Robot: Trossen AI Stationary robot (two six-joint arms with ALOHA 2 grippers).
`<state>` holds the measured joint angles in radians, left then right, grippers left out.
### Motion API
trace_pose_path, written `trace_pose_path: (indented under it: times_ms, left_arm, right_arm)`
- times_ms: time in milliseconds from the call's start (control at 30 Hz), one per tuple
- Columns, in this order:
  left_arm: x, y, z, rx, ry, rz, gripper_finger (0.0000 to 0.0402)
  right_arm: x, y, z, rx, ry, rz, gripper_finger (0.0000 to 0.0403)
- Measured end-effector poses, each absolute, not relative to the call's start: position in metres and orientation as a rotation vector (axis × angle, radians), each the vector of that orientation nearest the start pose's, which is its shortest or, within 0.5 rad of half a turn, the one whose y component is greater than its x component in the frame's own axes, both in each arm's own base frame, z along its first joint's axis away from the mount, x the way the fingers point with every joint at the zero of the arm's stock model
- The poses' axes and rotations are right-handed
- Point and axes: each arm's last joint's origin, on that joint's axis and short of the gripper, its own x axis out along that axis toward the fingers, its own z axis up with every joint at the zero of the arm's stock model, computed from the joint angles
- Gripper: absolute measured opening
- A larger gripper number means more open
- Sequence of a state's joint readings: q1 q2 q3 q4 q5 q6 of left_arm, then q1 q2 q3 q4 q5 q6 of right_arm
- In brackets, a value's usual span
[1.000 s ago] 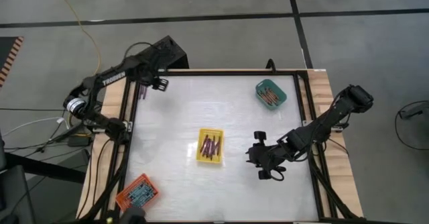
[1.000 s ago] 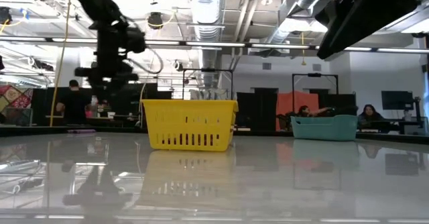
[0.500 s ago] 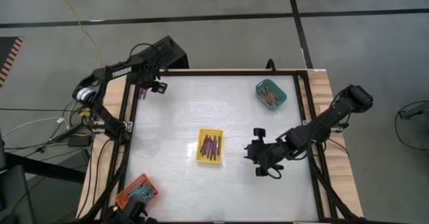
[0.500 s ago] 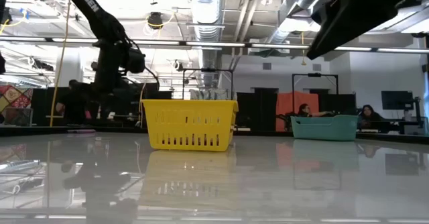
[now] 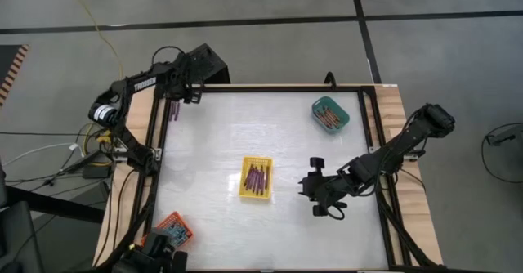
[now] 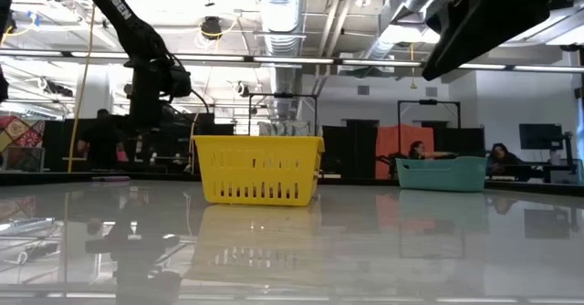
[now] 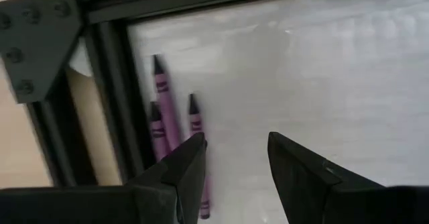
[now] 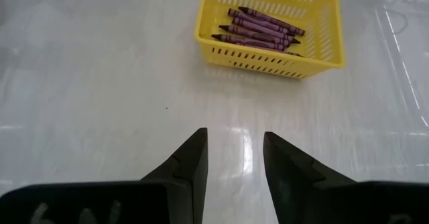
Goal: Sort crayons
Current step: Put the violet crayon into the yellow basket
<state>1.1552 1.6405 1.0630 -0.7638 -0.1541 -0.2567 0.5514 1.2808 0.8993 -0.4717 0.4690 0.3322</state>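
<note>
Nearest the front edge of the surface (image 5: 221, 154) sits the orange tray (image 5: 167, 233). Mid-surface, the right hand (image 5: 314, 196) hovers spread and empty, facing the yellow tray (image 8: 268, 28) of purple crayons (image 8: 258, 28). Farther back, the teal tray (image 5: 330, 114) holds reddish crayons. At the far left corner the left hand (image 7: 234, 177) is spread above three loose purple crayons (image 7: 164, 113) lying tight against the black frame (image 7: 110, 103) — a descending finger could strike the frame, or roll a crayon underneath it. Pinching one without dragging its neighbours looks tricky — they nearly touch.

purple crayons (image 8: 260, 28) in yellow tray (image 8: 322, 58) — empty tool (image 8: 234, 158)
</note>
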Motion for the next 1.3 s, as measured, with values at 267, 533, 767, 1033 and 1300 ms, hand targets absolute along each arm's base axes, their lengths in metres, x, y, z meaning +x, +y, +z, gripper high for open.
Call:
trace_pose_path:
  times_ms: [267,533,767,1033,1300]
  left_arm:
    - [0.132,0.288,0.168,-0.891,1.450,1.243,0.0141]
    - [0.145,0.303,0.163,-0.848,1.501,1.246,0.0121]
    - [0.131,0.309,0.168,-0.932,1.504,1.216,0.0121]
    - [0.125,0.313,0.161,-1.041,1.498,1.186,0.0121]
    - [0.131,0.327,0.145,-1.063,1.624,1.182,0.0120]
  right_arm:
    - [0.224,0.124,0.250,-0.100,0.741,-0.044,0.0138]
    - [0.222,0.127,0.250,-0.104,0.747,-0.031,0.0138]
    - [0.220,0.128,0.249,-0.111,0.759,-0.030,0.0138]
    - [0.220,0.128,0.249,-0.107,0.758,-0.029,0.0138]
    - [0.216,0.133,0.240,-0.102,0.751,-0.010,0.0138]
